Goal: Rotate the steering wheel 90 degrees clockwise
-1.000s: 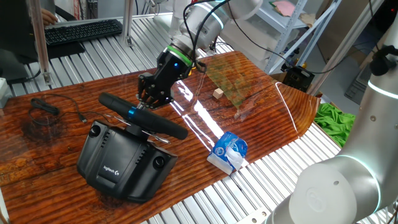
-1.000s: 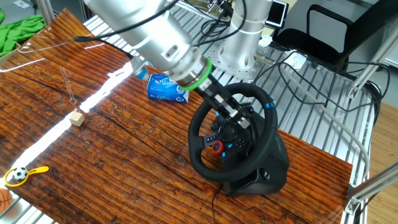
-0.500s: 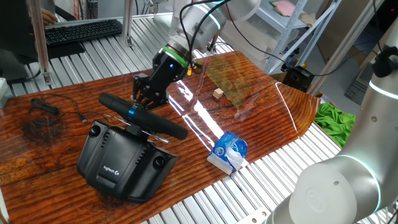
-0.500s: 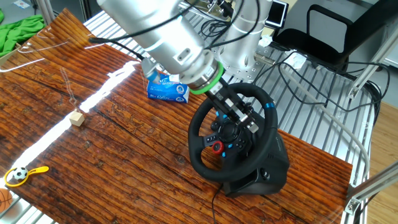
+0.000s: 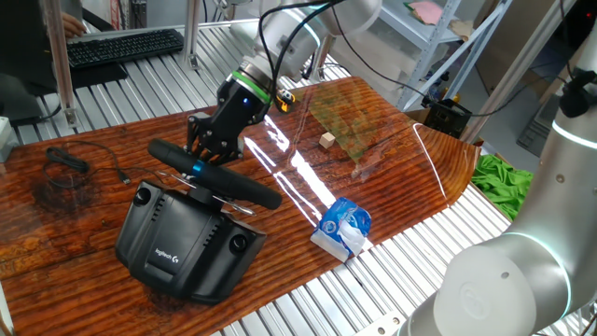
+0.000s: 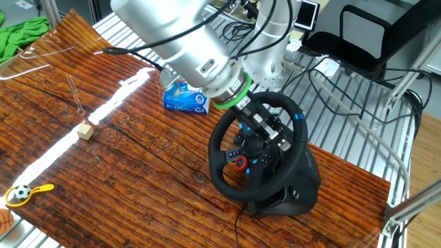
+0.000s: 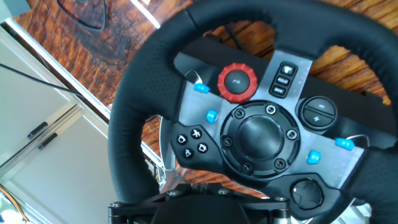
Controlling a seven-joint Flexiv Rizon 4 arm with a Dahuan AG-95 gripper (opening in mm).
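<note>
The steering wheel (image 5: pixel 216 177) is a black rim on a bulky black Logitech base (image 5: pixel 182 245) on the wooden table. The other fixed view shows its face (image 6: pixel 224 134) with a small blue mark (image 6: pixel 300 118) at the upper right of the rim. The hand view shows the hub (image 7: pixel 258 137), silver spokes and a red knob (image 7: pixel 237 81) from close up. My gripper (image 5: pixel 199 147) hovers in front of the wheel's face, over the upper spoke area (image 6: pixel 269 129). Its fingers are closed and hold nothing. The fingertips are hidden in the hand view.
A blue and white packet (image 5: pixel 342 228) lies right of the wheel. A small wooden cube (image 5: pixel 326 140) and a clear sheet (image 5: pixel 350 117) lie farther back. A black cable (image 5: pixel 84 165) runs left of the base. A black keyboard (image 5: pixel 121 45) sits beyond the table.
My gripper has moved across the wheel's face toward the side with the blue mark. The wheel's blue mark stays in the same place.
</note>
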